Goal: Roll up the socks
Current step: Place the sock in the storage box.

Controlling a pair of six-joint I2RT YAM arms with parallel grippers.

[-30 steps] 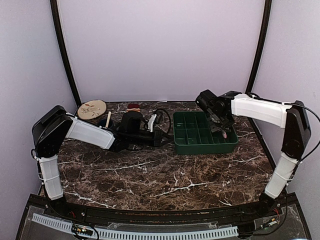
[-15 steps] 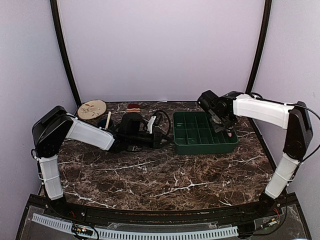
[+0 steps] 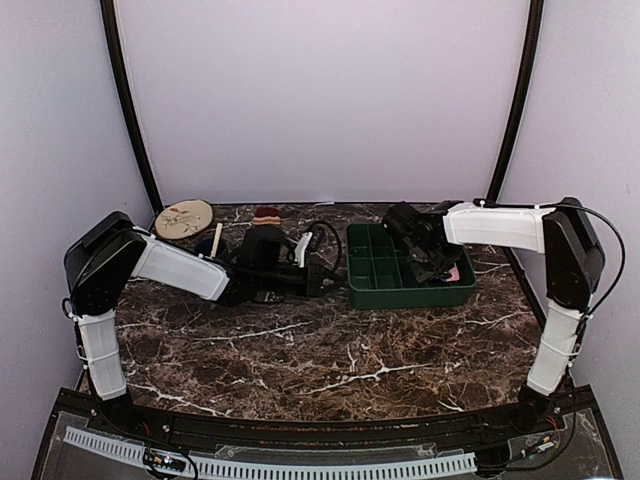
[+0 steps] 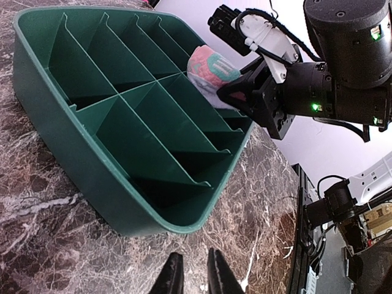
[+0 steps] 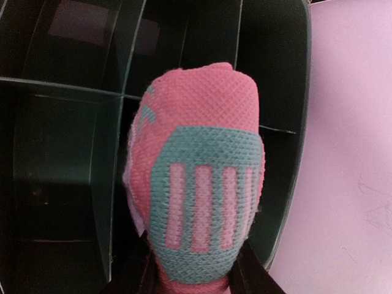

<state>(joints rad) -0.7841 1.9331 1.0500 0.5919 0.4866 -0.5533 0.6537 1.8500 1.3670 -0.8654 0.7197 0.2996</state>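
Gripping the pink sock (image 5: 196, 184), right gripper (image 3: 438, 266) hovers over green tray (image 3: 400, 293).

Pink sock (image 5: 196, 184): pink knit, teal panel, pink bars.
Tray (image 4: 92, 165): dark green.
Bench (image 3: 330, 350): dark brown, white veins.
Second sock (image 3: 267, 214): apparently red, tan.

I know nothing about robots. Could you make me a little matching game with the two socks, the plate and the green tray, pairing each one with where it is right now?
Things:
1. pink sock
2. tan striped sock
3. round plate
4. green tray

Places:
A. far left corner of the table
B. resting on the table's right half
C. pinched in the right gripper, over the tray
D. at the table's back edge, just right of the plate

Pairs: 1-C, 2-D, 3-A, 4-B
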